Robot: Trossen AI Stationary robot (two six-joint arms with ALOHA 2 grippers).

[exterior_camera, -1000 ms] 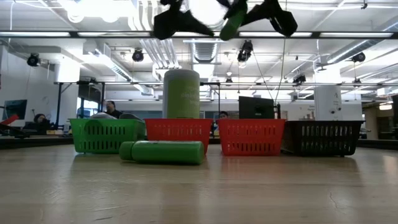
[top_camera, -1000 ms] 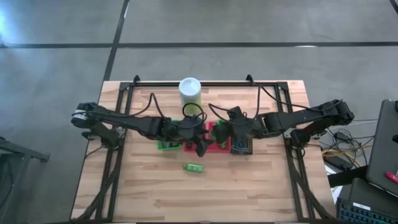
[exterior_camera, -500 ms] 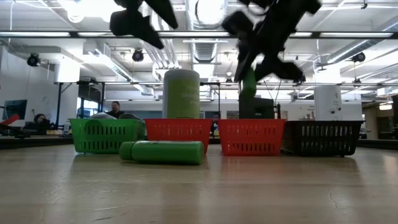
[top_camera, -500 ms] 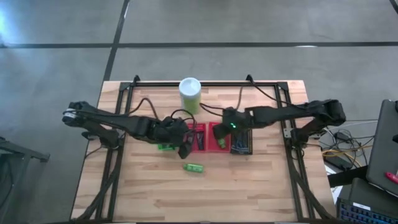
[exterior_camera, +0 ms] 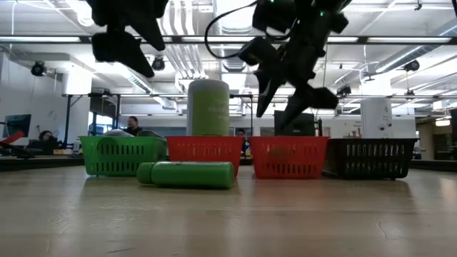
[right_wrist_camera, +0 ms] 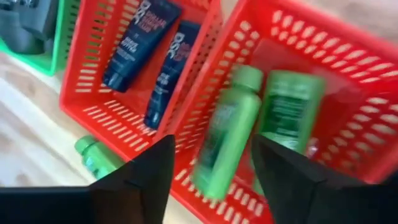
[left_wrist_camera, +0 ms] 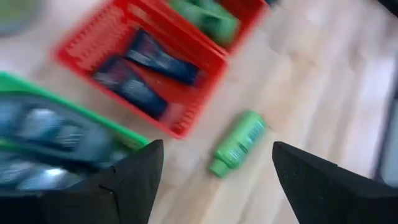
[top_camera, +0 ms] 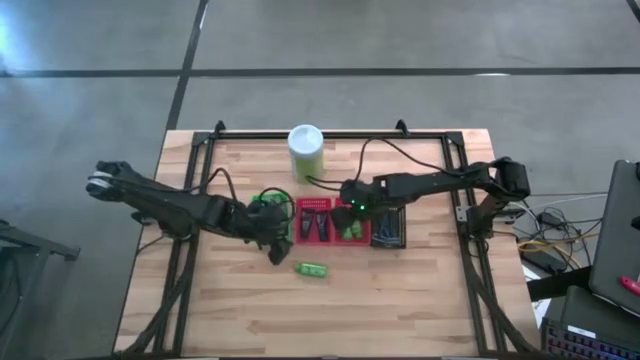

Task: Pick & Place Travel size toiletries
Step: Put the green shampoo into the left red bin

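Observation:
One bright green mini bottle (top_camera: 312, 269) lies on its side on the bare wood in front of the baskets; it also shows in the low view (exterior_camera: 187, 174) and the left wrist view (left_wrist_camera: 239, 143). My left gripper (top_camera: 277, 245) is open and empty above the table between that bottle and the green basket (top_camera: 266, 218). My right gripper (top_camera: 350, 207) hangs open over the second red basket (top_camera: 352, 235), where two green bottles (right_wrist_camera: 224, 140) (right_wrist_camera: 289, 106) lie. Two dark tubes (right_wrist_camera: 140, 43) lie in the first red basket (top_camera: 314, 222).
A tall green canister with a white lid (top_camera: 305, 150) stands behind the baskets. A black basket (top_camera: 388, 228) with dark items ends the row on the right. The green basket holds grey items (left_wrist_camera: 43, 130). Bare wood lies toward the near edge. People sit in the room behind.
My right gripper has come down over the second red basket with a green bottle and let it go; the bottle now lies in that basket. My left gripper has drawn back toward the table's left, away from the red baskets.

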